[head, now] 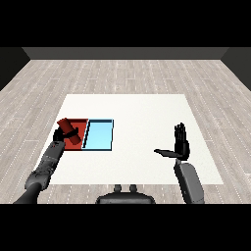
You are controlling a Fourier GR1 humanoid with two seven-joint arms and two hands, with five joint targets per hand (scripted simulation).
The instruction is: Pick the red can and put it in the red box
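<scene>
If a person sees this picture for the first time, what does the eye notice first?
The eye goes first to the red can, held tilted in the left hand over the red tray at the table's left. Next to it lies the blue tray. At the right, the right hand is raised and open, holding nothing.

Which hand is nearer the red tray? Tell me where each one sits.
Left. The left hand is over the red tray, curled round the red can. The right hand is open, far off beyond the light blue tray.
</scene>
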